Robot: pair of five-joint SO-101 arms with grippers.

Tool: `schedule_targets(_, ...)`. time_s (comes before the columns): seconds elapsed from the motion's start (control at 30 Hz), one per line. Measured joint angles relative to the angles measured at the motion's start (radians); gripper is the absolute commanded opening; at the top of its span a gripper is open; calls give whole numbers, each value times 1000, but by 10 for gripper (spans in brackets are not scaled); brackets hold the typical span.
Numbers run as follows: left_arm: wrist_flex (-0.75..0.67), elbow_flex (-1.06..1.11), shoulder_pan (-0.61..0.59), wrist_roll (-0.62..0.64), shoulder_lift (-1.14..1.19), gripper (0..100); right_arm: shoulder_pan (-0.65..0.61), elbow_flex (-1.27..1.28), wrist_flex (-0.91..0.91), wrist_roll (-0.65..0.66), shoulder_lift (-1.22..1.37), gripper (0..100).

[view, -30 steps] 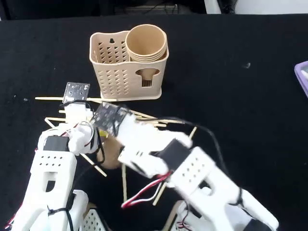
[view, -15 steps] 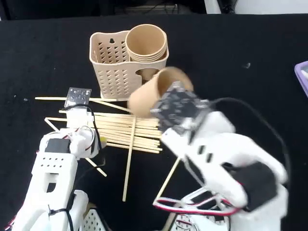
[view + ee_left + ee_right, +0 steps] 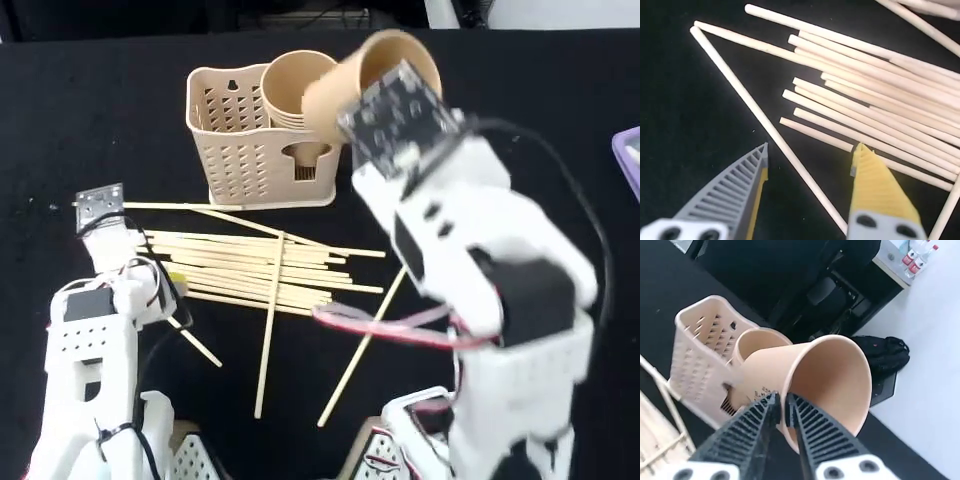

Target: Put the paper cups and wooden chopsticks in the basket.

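**Nest the held cup squarely before you let go**

Your right gripper [image 3: 779, 399] is pinching the wall of a paper cup [image 3: 370, 70] at its rim, one finger inside the mouth and one outside. The cup hangs tilted. Its base points toward the stacked cups [image 3: 303, 85] in the right compartment of the basket [image 3: 240, 150], and its mouth leans away from them.

Bring the cup upright first, because a tilted base will likely catch on the top rim of the stack and skid off. In the right wrist view, line the base up with the open mouth of the stack, then lower it straight down until it seats. The grip is a thin one on the rim, so go slowly and avoid any twist that could crease the paper or knock the basket over.

Spread the fingers only once the cup rests in the stack. Then lift straight up, so the inner finger does not drag the cup back out.

Your left gripper [image 3: 811, 146] is spread wide, low over the chopsticks [image 3: 250, 265] lying loose on the black surface [image 3: 520, 200] in front of the basket. It holds nothing, so leave it there.
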Motion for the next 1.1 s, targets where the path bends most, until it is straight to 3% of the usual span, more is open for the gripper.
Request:
schedule_targets(0.43,0,0,-5,20,0,266,-63,-727,245,94,574,11)
schedule_targets(0.93,0,0,-5,20,0,266,-55,-844,345,295,829,21)
schedule_targets(1.1,0,0,-5,20,0,266,-57,-853,344,279,853,158)
